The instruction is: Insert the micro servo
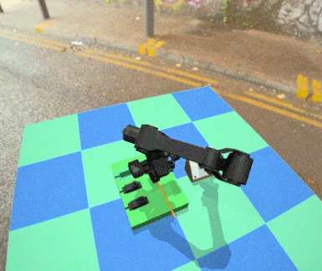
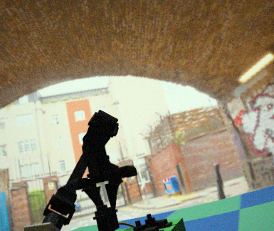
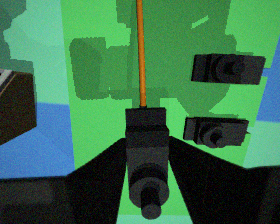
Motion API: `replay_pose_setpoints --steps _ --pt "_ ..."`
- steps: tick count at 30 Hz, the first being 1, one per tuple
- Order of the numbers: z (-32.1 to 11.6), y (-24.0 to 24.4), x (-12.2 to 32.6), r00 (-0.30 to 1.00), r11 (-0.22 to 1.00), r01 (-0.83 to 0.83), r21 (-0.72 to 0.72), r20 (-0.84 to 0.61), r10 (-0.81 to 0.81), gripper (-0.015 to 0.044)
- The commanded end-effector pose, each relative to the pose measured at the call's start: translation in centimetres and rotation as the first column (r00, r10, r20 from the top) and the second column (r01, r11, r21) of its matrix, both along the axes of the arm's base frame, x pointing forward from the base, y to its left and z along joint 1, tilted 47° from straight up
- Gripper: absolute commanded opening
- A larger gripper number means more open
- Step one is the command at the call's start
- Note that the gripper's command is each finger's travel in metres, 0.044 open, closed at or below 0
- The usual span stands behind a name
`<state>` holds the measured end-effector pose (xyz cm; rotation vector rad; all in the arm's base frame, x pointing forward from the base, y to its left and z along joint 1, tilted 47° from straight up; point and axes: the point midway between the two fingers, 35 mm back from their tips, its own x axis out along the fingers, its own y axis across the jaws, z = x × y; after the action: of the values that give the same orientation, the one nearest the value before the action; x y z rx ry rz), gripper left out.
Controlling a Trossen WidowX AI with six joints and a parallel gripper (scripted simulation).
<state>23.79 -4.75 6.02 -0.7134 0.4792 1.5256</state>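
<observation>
While the arm (image 1: 176, 146) (image 2: 98, 153) reaches over the green deck's (image 1: 164, 209) (image 2: 178, 225) (image 3: 106, 120) far edge, its jaws (image 1: 157, 173) (image 2: 105, 208) grip 1 servo (image 3: 147, 150).

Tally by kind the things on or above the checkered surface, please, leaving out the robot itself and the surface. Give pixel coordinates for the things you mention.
Micro servos: 3 (one held in the jaws (image 2: 107, 218), one seated nearer it (image 1: 131, 186) (image 3: 216, 132), one seated farther off (image 1: 138, 203) (image 3: 228, 68))
Orange cable (image 1: 166, 200) (image 2: 126, 224) (image 3: 141, 55): 1
Green deck (image 1: 136, 220) (image 2: 179, 225) (image 3: 96, 117): 1
Brown block with pale top (image 1: 197, 171) (image 3: 22, 102): 1
Total: 6
</observation>
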Motion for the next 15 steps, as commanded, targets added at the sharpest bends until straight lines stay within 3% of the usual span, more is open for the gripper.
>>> replay_pose_setpoints --steps 1,15 --pt "-1.0 -1.4 0.2 1.0 1.0 0.002 -0.011 0.01 -0.002 0.0" --pt "-5.9 -6.3 0.7 1.0 1.0 0.002 -0.015 0.012 -0.002 0.0"
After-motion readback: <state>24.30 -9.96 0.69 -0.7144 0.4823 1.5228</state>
